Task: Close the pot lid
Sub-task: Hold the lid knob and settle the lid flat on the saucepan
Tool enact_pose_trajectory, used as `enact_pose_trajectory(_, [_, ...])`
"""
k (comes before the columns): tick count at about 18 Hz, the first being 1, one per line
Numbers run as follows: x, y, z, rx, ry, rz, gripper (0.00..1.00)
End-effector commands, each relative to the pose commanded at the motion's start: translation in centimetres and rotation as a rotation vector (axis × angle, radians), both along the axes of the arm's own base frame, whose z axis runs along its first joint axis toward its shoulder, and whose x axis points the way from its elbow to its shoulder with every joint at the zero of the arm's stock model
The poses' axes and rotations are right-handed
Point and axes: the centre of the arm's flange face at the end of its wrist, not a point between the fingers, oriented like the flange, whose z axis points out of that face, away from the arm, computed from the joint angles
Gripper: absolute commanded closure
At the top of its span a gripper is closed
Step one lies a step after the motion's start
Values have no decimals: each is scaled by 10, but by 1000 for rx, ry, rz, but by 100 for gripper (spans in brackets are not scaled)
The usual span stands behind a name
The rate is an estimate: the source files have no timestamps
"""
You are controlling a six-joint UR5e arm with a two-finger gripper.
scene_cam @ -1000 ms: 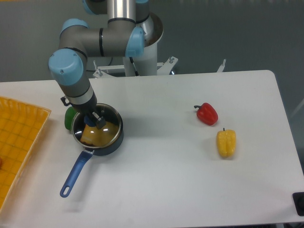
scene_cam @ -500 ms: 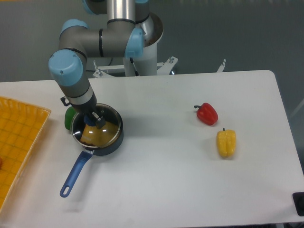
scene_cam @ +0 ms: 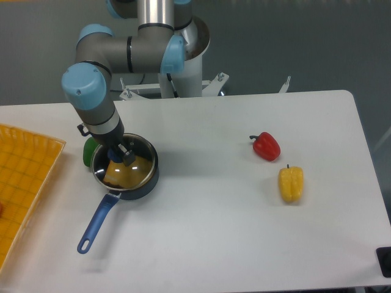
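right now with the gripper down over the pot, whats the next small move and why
Probably open the jaws and lift straight up. The lid already looks seated on the pot, its metal rim lining up with the pan's edge, and the gripper sits at the centre knob. Whether the fingers are clamped on it is not clear from this view, so release gently first.

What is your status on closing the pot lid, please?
Gripper down at the lid, jaw state unclear. Lid sits over the pot. Green object beside the pot, partly hidden; nothing blocking.
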Motion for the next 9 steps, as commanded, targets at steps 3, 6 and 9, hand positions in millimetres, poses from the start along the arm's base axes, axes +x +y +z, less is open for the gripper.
enact_pose_trajectory(3, [-1,0,-1,-1,-1,-3,43])
enact_pose_trajectory(6, [-1,0,-2,-7,3,-12,43])
enact_pose_trajectory(9, [-1,0,-3,-10,5,-18,43])
